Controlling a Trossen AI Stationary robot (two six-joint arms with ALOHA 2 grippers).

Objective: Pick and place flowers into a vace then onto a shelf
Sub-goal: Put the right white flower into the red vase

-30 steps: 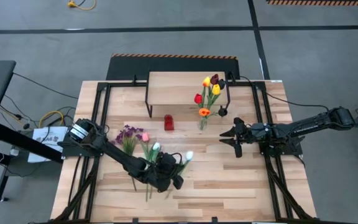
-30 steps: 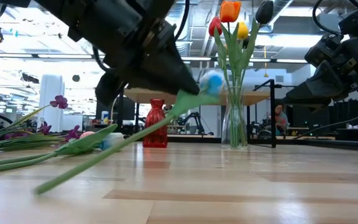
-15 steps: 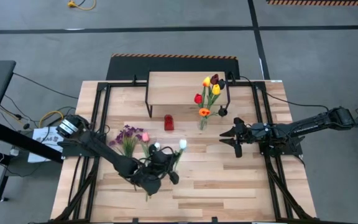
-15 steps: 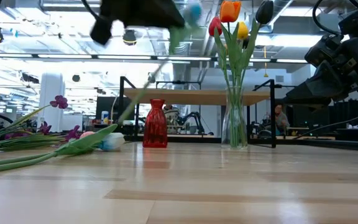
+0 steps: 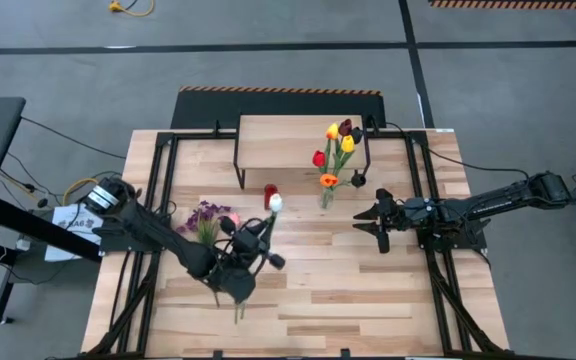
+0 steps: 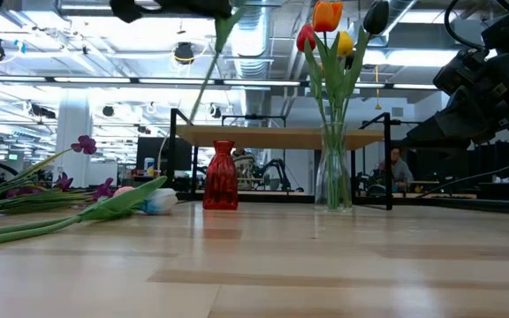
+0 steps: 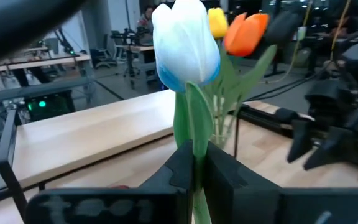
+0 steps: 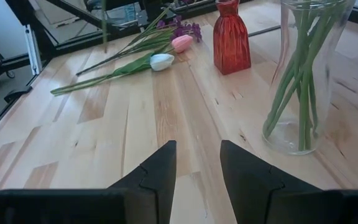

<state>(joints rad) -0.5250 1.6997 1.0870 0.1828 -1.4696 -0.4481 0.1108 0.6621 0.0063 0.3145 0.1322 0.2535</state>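
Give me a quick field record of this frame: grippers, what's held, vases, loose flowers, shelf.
left gripper: shut on white tulip, lifted above the table, stem roughly upright
right gripper: open, empty, beside the glass vase
glass vase contents: red, orange, yellow and dark tulips
red vase: empty, upright, on the table
loose flowers: white, pink and purple, lying on the table
shelf: nothing on its top; both vases stand on the table in front of it

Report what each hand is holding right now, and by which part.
The left hand is shut on a white tulip, gripping its green stem just below the bloom. The right hand holds nothing; its fingers are apart above the bare table.
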